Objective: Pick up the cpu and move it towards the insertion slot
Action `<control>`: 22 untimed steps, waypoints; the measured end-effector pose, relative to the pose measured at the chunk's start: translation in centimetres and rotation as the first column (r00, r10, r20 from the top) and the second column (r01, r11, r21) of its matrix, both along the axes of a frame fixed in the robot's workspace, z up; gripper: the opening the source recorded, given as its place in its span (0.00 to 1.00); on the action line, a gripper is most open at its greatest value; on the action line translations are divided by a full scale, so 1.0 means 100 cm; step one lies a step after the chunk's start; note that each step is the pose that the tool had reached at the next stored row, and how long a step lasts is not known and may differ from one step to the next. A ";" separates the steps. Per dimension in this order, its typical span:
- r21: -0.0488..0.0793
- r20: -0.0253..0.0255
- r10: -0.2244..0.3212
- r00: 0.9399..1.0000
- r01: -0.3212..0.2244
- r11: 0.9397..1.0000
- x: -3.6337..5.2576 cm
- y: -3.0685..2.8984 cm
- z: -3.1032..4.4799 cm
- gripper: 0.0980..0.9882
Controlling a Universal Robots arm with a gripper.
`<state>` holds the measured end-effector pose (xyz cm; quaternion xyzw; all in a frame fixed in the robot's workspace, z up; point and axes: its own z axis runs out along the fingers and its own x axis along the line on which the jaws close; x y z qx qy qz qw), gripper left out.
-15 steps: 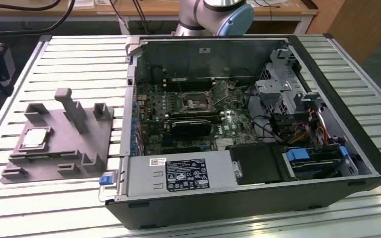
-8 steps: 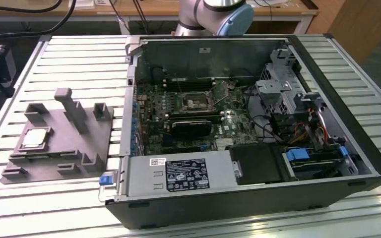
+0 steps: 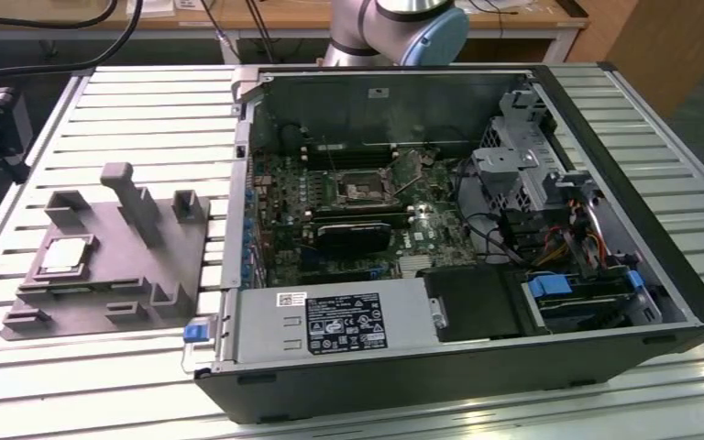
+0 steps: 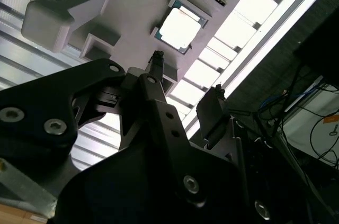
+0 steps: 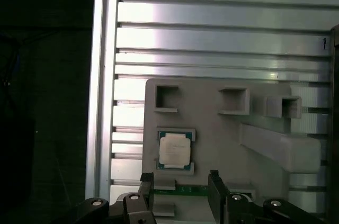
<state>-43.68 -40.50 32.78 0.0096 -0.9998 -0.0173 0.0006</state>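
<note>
On the grey fixture block [image 3: 120,275] at the exterior view's left, the square cpu [image 3: 65,253] lay flat, metal top up, well apart from the insertion slot [image 3: 362,190] inside the open computer case [image 3: 450,376]. In both wrist views the gripper [image 5: 181,184] [image 4: 185,75] hovered near the chip, jaws spread wide, holding nothing.

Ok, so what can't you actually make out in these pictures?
Small square silver-framed insertion slot: exterior view, too small to see whether its dark centre is free.
Flat silvery square cpu: second wrist view, glare washes out its top.
Thin green strip in the grey plastic fixture block: first wrist view, ends hidden behind the black tool.
Silver-blue robot arm: exterior view, cut off by the top edge.
</note>
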 end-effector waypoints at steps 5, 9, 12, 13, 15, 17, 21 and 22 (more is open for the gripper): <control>0.000 0.000 0.000 1.000 0.000 1.000 0.0000 0.0000 -0.0031 0.49; 0.000 0.000 0.000 1.000 0.000 1.000 -0.0001 0.0000 -0.0056 0.49; 0.000 0.000 0.000 1.000 0.000 1.000 -0.0001 0.0000 -0.0078 0.49; 0.000 0.000 0.000 1.000 0.000 1.000 -0.0001 0.0000 -0.0086 0.49; 0.000 0.000 0.000 1.000 0.000 1.000 -0.0001 0.0000 -0.0098 0.49; 0.000 0.000 0.000 1.000 0.000 1.000 -0.0002 0.0000 -0.0109 0.49; 0.000 0.000 0.000 1.000 0.000 1.000 -0.0002 0.0000 -0.0138 0.49; 0.000 0.000 0.000 1.000 0.000 1.000 -0.0003 0.0000 -0.0145 0.49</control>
